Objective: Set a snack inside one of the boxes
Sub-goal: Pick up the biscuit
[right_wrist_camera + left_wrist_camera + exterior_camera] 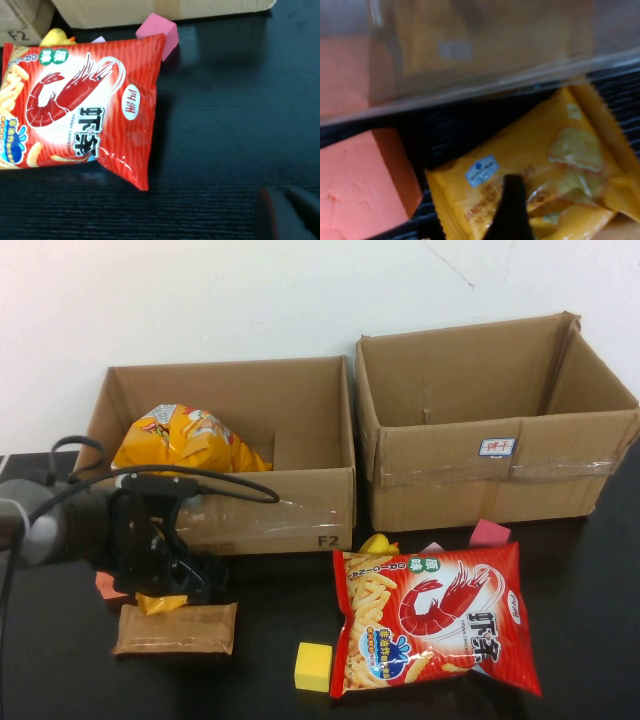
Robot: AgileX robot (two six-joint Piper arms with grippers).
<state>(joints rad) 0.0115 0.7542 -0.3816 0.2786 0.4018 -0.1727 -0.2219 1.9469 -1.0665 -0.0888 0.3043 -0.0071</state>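
Note:
A small yellow sandwich-cracker packet point(545, 165) lies on the black table in front of the left box point(300, 510). It partly rests on a flat brown packet point(176, 629). My left gripper point(172, 582) hangs just over the yellow packet point(160, 603), jaws open, one dark finger point(512, 205) against the wrapper. A yellow-orange chip bag point(186, 440) sits inside the left box. The right box point(490, 485) shows nothing inside. A large red shrimp-cracker bag point(432, 618) lies flat at centre right. My right gripper point(286, 199) hovers shut over bare table beside that bag point(75, 105).
An orange block point(355, 185) sits just left of the yellow packet, close to the taped box wall point(470, 55). A yellow cube point(313, 666) lies by the red bag's near corner. A pink block point(489, 533) and a small yellow toy point(375, 543) lie behind the bag.

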